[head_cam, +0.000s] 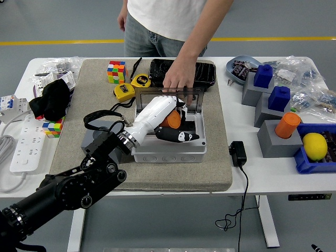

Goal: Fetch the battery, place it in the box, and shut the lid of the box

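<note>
1. while the left robot hand (167,122) reaches in from the table's near left corner, its white shell sits inside the open grey box (169,147) on the beige mat (147,173).
2. the robot hand's fingers curl around an orange battery (171,120), gripping it just above the box's floor, toward the box's far side.
3. one dark finger (178,136) stretches across the inside of the box toward the table's right edge.
4. the box's clear lid (191,97) stands up at the box's far side, and a person's hand (177,80) at the table's far edge rests its fingertips on the lid's top rim.
5. a black tray (202,72) lies on the mat just behind the lid.
6. two yellow tape measures (131,86) lie beside the box toward the mat's far left corner, near a colour cube (116,72).
7. a black adapter (238,153) lies on the bare table (252,178) just off the mat's right edge.
</note>
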